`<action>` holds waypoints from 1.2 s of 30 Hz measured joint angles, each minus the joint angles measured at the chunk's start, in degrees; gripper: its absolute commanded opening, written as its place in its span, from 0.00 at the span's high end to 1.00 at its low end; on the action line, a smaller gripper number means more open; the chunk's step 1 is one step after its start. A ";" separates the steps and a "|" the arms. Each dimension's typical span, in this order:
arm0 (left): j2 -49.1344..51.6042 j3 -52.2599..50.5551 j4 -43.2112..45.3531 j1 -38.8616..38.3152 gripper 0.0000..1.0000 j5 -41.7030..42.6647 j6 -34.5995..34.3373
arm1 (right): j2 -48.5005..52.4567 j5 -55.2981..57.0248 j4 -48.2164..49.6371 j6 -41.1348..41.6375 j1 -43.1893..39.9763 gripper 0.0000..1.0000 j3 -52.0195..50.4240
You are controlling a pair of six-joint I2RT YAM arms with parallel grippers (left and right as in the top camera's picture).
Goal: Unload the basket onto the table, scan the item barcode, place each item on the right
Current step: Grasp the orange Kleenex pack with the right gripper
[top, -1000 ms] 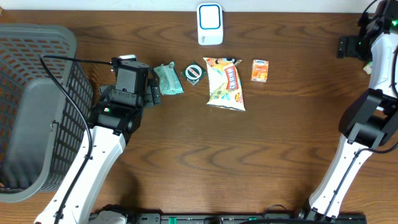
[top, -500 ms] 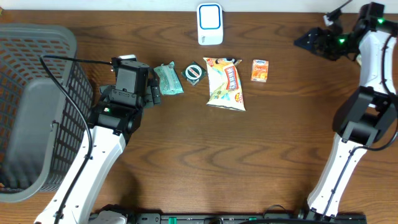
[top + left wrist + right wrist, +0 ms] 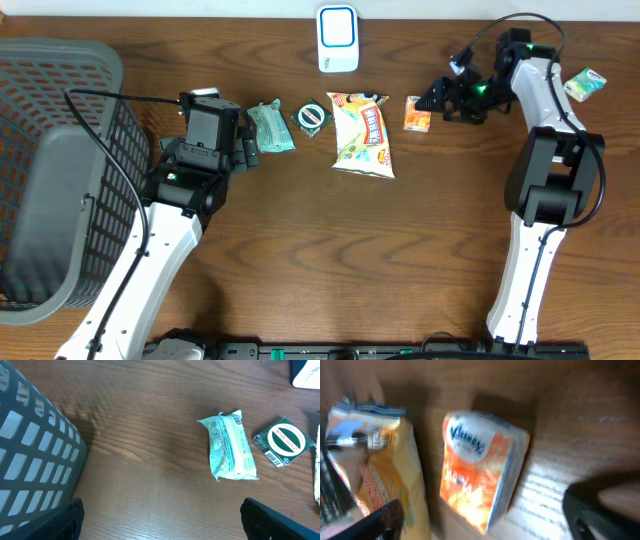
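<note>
An orange Kleenex tissue pack [image 3: 418, 113] lies flat right of a yellow snack bag [image 3: 362, 132]. My right gripper [image 3: 436, 102] hovers at the pack's right edge, open. In the right wrist view the pack [image 3: 482, 482] fills the middle, blurred, with my right gripper [image 3: 485, 527] spread wider than it and nothing held. The white barcode scanner [image 3: 337, 38] stands at the table's back edge. My left gripper [image 3: 250, 150] is open beside a pale green packet [image 3: 270, 127]. In the left wrist view that packet [image 3: 230, 446] lies ahead of the empty left gripper [image 3: 162, 527].
A grey mesh basket [image 3: 50, 170] fills the left side. A small dark green packet with a round label [image 3: 312, 117] lies between the pale green packet and the snack bag. Another small green packet [image 3: 585, 84] rests near the right edge.
The right arm has swung from the far right edge leftward and down to the orange tissue pack. The left arm has stayed still.
</note>
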 measured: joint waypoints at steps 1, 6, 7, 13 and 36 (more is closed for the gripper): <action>0.00 0.00 -0.02 0.00 0.02 0.00 0.00 | -0.15 -0.07 1.27 0.61 0.02 0.12 -0.52; 0.00 0.00 0.00 0.00 0.02 0.00 0.00 | -1.22 -0.35 8.17 4.48 -0.24 0.28 -4.11; 0.00 0.00 -0.02 0.00 0.03 0.00 0.00 | -1.46 -0.50 9.73 5.31 -0.28 0.28 -5.09; 0.00 0.02 -0.02 0.00 0.02 0.00 0.00 | -3.34 -2.21 16.46 8.02 0.02 0.62 -11.15; 0.00 0.00 -0.02 0.00 0.02 0.00 0.00 | -4.13 -29.18 18.34 5.62 -1.22 0.99 -15.32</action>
